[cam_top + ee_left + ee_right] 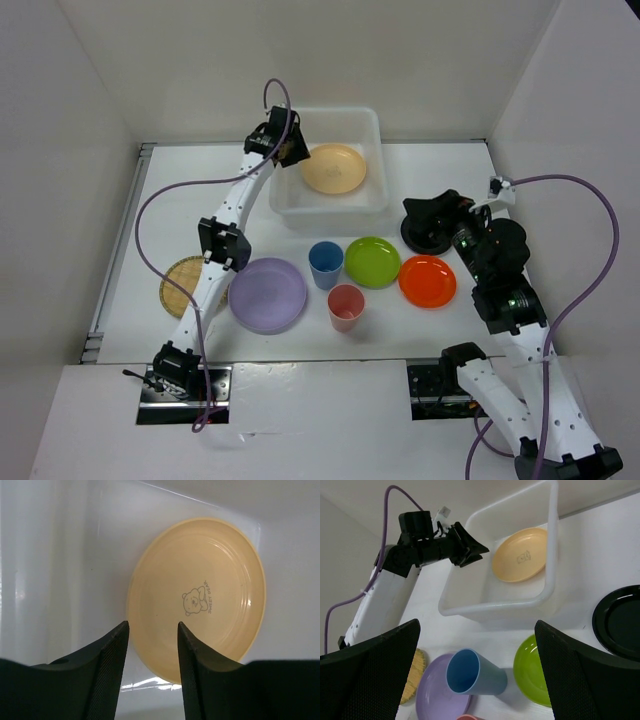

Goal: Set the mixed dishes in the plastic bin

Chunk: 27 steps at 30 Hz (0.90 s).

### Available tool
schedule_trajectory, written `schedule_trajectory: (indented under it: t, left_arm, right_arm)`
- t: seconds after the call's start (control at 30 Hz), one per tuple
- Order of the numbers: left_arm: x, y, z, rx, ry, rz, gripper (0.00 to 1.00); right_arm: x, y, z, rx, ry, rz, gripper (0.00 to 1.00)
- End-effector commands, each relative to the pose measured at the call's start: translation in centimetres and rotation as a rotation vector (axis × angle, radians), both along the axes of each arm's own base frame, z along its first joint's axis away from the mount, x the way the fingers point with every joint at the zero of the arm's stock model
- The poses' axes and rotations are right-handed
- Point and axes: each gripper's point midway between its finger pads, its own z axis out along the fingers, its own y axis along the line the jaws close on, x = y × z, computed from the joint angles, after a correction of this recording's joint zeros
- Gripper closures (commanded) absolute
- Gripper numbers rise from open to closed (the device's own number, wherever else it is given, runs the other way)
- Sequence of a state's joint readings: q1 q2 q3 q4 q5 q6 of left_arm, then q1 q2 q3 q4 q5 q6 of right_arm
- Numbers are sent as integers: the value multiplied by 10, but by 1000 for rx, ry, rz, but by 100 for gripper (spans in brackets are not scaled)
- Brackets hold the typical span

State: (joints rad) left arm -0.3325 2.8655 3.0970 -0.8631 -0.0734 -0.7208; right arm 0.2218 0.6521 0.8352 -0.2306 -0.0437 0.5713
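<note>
Top view: the peach plate (334, 168) lies flat inside the plastic bin (372, 128), with the left gripper (296, 150) over the bin's left rim.
Left wrist: the claw is released and empty, above the plate.
Right wrist: the right gripper (476, 626) is spread wide, holding nothing.
</note>
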Motion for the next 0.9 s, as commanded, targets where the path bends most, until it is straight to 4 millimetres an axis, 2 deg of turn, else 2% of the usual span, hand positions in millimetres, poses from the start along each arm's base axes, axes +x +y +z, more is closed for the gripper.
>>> schedule_trajectory:
  t: [0.0,0.03,0.07,0.1,0.13,0.2,0.23,0.3,0.33,0.4,0.43,0.47,0.5,0.53,0.57,0.6,0.63,0.67,0.7,0.73,0.77,0.8,0.83,0.87]
  left_arm:
    - [-2,-2,82,-47,-140,-8,48]
    - [-3,-2,95,-53,-159,-8,45]
    - [-9,-1,125,-65,-205,-22,45]
    - [-13,1,143,-66,-233,-27,44]
    - [-23,4,183,-87,-294,-26,42]
    - [-41,12,224,-68,-350,-46,42]
    - [-67,9,274,-77,-428,-63,41]
    - [-97,21,314,-17,-490,-59,39]
    - [-128,31,358,-17,-563,-56,39]
    - [-168,37,383,29,-589,-75,38]
    - [-201,48,414,15,-643,-81,38]
    - [-222,48,414,37,-623,-111,36]
    - [-250,57,431,24,-647,-118,35]
    - [-268,57,421,48,-597,-156,35]
    - [-282,57,419,51,-579,-177,35]
    - [-302,67,425,67,-578,-156,35]
    - [-308,61,414,85,-537,-181,30]
    - [-305,45,372,151,-409,-229,29]
    - [-324,56,376,145,-413,-205,29]
    - [-320,56,376,149,-441,-176,27]
    - [-321,57,366,152,-436,-177,27]
    - [-337,64,335,149,-388,-189,27]
    - [-340,57,342,79,-446,-206,27]
    - [-360,66,349,28,-485,-207,29]
  right_arm:
    - [-2,2,0,-22,-2,24,0]
    - [-2,4,-1,-32,6,38,0]
    - [-2,11,-5,-50,16,81,0]
    - [-3,14,-5,-68,17,107,0]
    - [-3,18,-10,-78,36,136,0]
    - [-6,32,-17,-83,67,223,0]
    - [-7,34,-25,-95,94,243,0]
    - [-5,41,-42,-109,153,278,0]
    - [-5,45,-46,-113,182,292,2]
    - [1,48,-63,-142,233,308,7]
    - [-1,54,-71,-148,260,330,9]
    - [0,58,-75,-160,269,344,16]
    - [0,60,-80,-167,290,347,25]
    - [-2,67,-85,-186,298,369,38]
    - [-3,70,-86,-192,297,374,46]
    - [-2,70,-92,-206,319,362,51]
    - [-4,78,-97,-217,333,384,54]
    - [-5,81,-101,-225,342,388,50]
    - [-4,84,-106,-235,356,392,46]
    - [-4,93,-110,-239,378,412,40]
    - [-5,98,-117,-245,399,413,37]
    - [-2,104,-112,-255,390,415,35]
    - [6,106,-120,-289,411,380,34]
    - [0,119,-120,-313,420,395,32]
